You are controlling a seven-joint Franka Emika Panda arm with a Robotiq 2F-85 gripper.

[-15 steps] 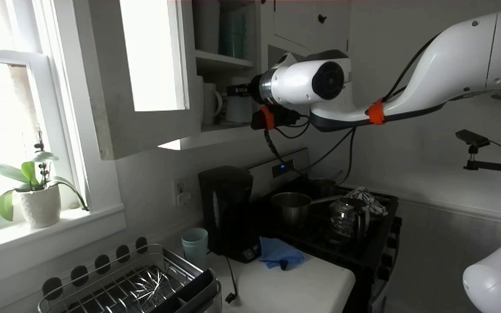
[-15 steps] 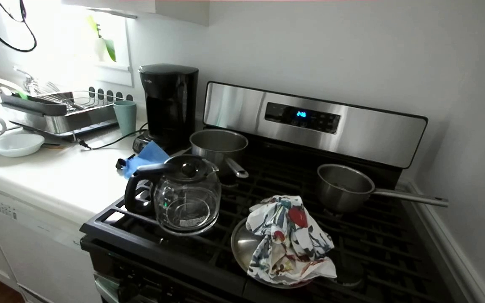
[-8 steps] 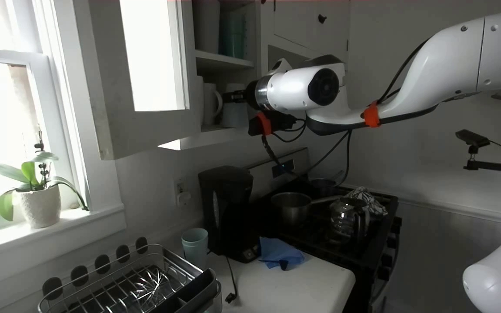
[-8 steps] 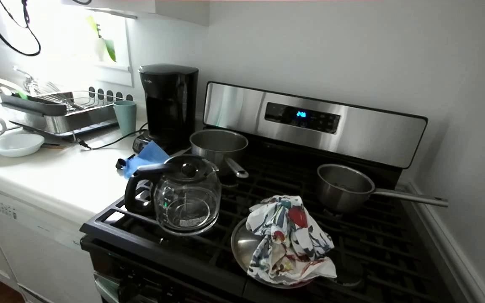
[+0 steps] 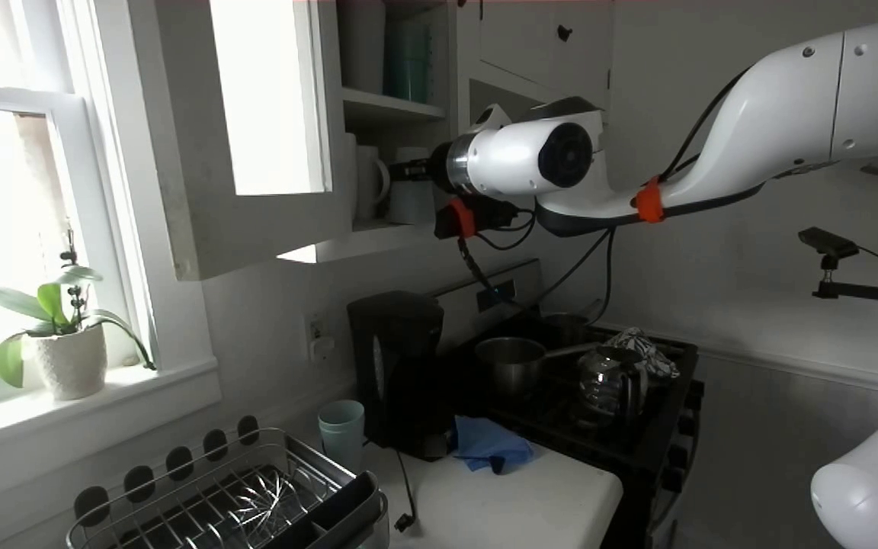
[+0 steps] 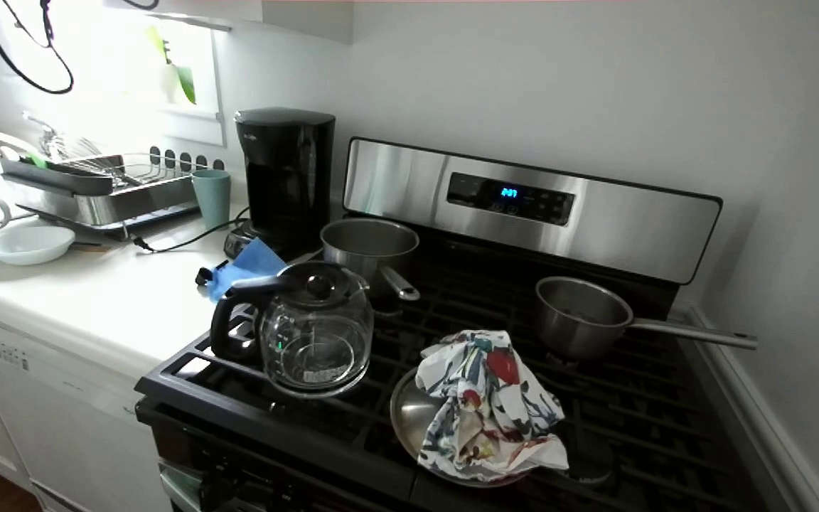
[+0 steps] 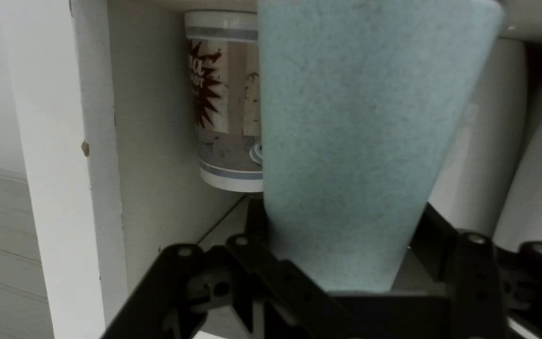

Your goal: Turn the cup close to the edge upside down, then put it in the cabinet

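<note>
Cup [image 7: 360,155] at the lower compartment of the cabinet [image 5: 389,239]; how far inside, cannot tell. Wrist view: wide end runs off at 12 o'clock, a bit of lip showing between 1 and 2; flat narrow end at 6. Claw [image 7: 344,214] clamped on it toward the narrow end, fingers [image 7: 256,214] touching both flanks, black linkage below them blurred. Printed vessel [image 7: 226,108] between 9 and 10 o'clock, lettering partly covered by the cup. Pale shape [image 7: 492,141] at 3 o'clock, half hidden, kind uncertain. In an exterior view a dark finger crosses the cup, hiding a strip; whether its lip touches the shelf, cannot tell. Handled mug [image 5: 368,183] just beside, 9 o'clock. Black cable [image 6: 8,62] near 10 o'clock in an exterior view, cut off above. Cup's look: blue-green, fine dark speckle, smooth taper; greyer in an exterior view, narrow end at 12 o'clock, so upside down.
</note>
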